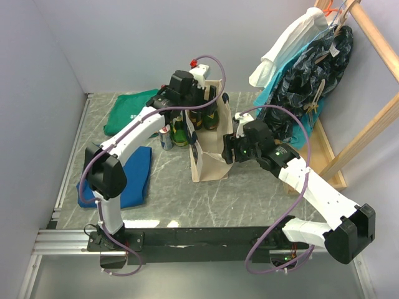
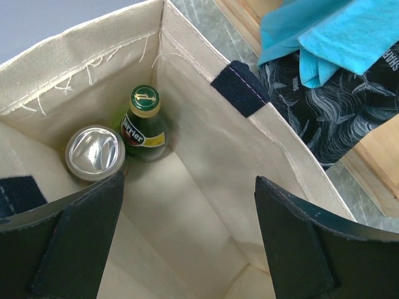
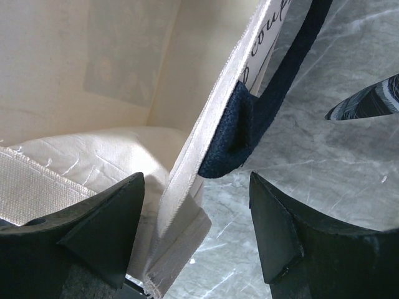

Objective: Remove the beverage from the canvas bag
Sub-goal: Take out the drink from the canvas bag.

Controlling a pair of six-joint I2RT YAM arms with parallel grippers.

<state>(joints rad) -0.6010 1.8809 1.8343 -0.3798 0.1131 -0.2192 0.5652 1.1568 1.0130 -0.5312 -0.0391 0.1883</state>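
Left claw is spread wide, nothing between its flat black fingers, hanging over the open mouth of the canvas bag and looking in at a steep slant. Its wrist view gives what no other camera does: deep in one corner of the bag stands a green glass bottle with a green cap and a green-and-yellow label. Touching it is a can with a shiny silver top. The lining is raw cream weave, with frayed threads along the seam.

Over to the right claw: its fingers are parted and straddle the bag's stiff rim, one inside, one outside, with gaps on both sides of the cloth. The navy handle, a thick woven strap, loops just beside the outer finger.

From above, the left arm stretches far forward and bends down over the bag, and the right arm reaches in from the right. The bag stands upright on the grey marbled counter, with a green cloth and a blue cloth off to the left.
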